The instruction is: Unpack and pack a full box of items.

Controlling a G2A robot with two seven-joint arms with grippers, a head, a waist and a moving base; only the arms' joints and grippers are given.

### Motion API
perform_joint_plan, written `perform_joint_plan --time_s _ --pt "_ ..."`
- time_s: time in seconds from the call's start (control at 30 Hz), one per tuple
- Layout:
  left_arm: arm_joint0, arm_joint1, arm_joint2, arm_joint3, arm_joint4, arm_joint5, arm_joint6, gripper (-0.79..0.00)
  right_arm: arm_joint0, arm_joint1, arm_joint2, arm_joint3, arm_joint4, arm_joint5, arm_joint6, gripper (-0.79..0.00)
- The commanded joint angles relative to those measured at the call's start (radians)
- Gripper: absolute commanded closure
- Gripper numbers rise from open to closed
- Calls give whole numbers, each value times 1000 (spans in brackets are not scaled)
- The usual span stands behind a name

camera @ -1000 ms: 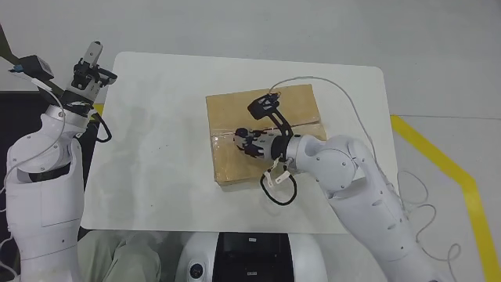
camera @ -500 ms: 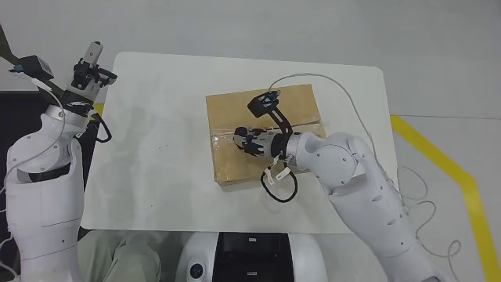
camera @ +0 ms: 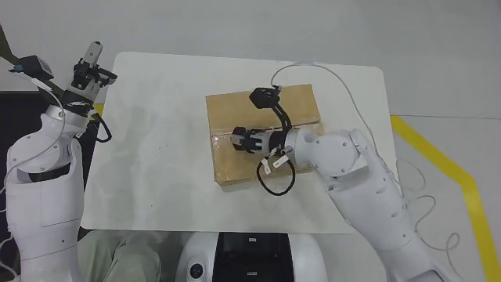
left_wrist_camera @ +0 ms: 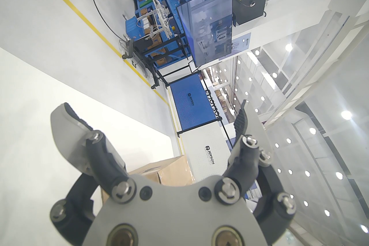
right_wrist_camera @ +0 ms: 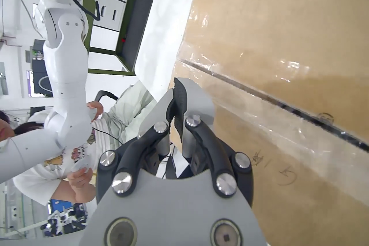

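Top view has the brown cardboard box (camera: 231,110) lying flat near the middle of the white bench (camera: 156,164), flaps down and sealed. A strip of clear tape (camera: 221,131) runs across its lid along the seam where the flaps meet.

The right pincer (camera: 241,139) sits over the lid, close to the tape and near the short edge of the box that faces the left arm. In the right wrist view this pincer (right_wrist_camera: 177,94) has its two fingers pressed together with nothing between them, the tips next to the end of the glossy tape (right_wrist_camera: 259,91) where the seam meets the lid's edge. From here I cannot say whether the tips touch the cardboard. A few pen scribbles (right_wrist_camera: 284,175) mark the box (right_wrist_camera: 274,13) on the flap below the pincer.

The left pincer (camera: 94,51) is well apart from the box, held up beyond the bench corner on that arm's side. In the left wrist view its fingers are spread wide around empty air (left_wrist_camera: 155,108), pointing out at the hall, and a corner of the box (left_wrist_camera: 170,172) peeks out behind the wrist.

A thin white cable (camera: 313,66) arcs over the bench past the far side of the box.
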Motion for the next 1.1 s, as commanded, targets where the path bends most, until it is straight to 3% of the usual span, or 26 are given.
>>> perform_joint_plan --time_s 0.0,0.5,1.07 --pt "0 0 0 0 0 0 0 -785 9 -2 -2 21 25 15 -7 0" --pt "0 0 0 0 0 0 0 -785 55 -7 -8 143 102 103 -36 0" --pt "0 0 0 0 0 0 0 -785 -36 44 166 103 102 164 20 0"
